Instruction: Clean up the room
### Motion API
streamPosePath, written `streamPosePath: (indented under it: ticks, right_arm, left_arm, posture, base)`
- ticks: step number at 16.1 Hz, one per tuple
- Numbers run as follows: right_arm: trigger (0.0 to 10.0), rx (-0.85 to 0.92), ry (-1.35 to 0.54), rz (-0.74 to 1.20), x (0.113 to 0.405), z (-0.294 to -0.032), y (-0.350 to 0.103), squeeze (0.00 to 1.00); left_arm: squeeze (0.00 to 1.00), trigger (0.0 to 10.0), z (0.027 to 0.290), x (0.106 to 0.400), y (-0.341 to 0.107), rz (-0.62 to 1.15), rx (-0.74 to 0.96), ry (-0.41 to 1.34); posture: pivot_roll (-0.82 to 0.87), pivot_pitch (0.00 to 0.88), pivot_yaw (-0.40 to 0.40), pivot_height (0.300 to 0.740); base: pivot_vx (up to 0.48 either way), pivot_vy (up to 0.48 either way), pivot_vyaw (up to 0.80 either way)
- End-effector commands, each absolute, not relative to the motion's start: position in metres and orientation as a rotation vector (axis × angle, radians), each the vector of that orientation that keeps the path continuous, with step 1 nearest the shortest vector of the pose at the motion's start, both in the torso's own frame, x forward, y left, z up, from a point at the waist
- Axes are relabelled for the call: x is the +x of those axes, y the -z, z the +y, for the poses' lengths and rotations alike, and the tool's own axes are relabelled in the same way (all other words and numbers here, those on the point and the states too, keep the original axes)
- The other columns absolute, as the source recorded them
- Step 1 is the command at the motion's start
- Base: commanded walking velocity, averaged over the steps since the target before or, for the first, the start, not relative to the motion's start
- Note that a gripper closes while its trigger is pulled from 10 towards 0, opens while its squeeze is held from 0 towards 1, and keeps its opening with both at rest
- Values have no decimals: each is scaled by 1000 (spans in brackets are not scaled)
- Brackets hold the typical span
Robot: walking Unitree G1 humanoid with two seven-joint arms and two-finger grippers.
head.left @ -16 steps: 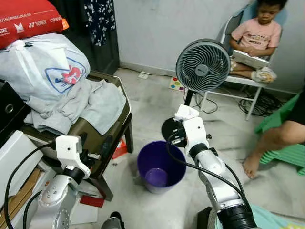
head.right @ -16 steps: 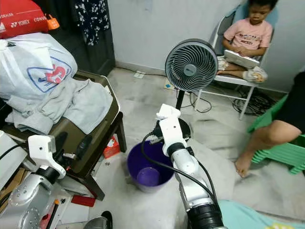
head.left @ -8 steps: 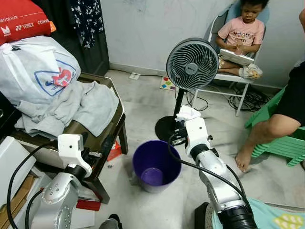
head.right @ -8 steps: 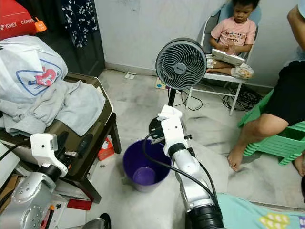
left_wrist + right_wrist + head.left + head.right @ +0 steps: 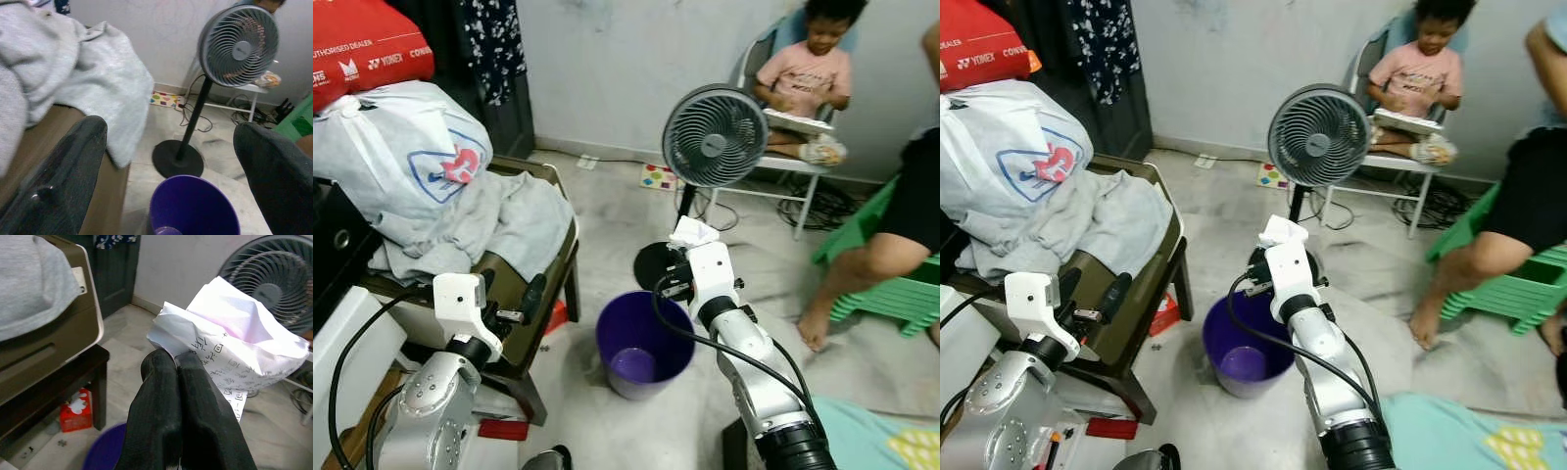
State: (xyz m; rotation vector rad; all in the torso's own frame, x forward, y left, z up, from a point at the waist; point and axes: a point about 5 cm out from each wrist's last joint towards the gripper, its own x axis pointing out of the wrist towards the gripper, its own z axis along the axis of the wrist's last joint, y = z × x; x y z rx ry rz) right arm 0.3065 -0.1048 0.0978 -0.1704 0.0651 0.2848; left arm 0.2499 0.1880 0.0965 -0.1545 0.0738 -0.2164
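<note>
The right tool (image 5: 177, 363) has its two black fingers (image 5: 161, 396) pressed together on a crumpled white sheet of paper (image 5: 234, 345) with printed text, which sticks out past the fingertips. In the head views that paper (image 5: 693, 232) sits at the tip of the raised right arm, above the far rim of a purple bucket (image 5: 643, 343) that stands on the floor just below and slightly to the robot's left of the tool. Directly beyond the tool is a grey pedestal fan (image 5: 715, 137) on a black round base.

The left tool (image 5: 166, 161) is spread wide, its fingers (image 5: 73, 166) holding nothing, pointing toward the bucket and fan. It hovers beside the edge of an olive suitcase on a dark wooden bench, piled with grey clothing (image 5: 480, 225) and a white plastic bag (image 5: 401, 147). A small red box (image 5: 76, 409) lies on the floor under the bench.

Behind the fan a child (image 5: 808, 73) sits on a chair, and another person's leg (image 5: 862, 269) is at the robot's right.
</note>
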Motion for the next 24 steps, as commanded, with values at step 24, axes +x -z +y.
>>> streamPosePath:
  ticks: [24]
  right_arm:
    - [10000,-188,-274,82,307,-112,-94,0]
  left_arm:
    - [0,10000,178,245,-99,26,-179,299]
  posture:
    - [-24,82,-26,740]
  base:
    - [70,117,0]
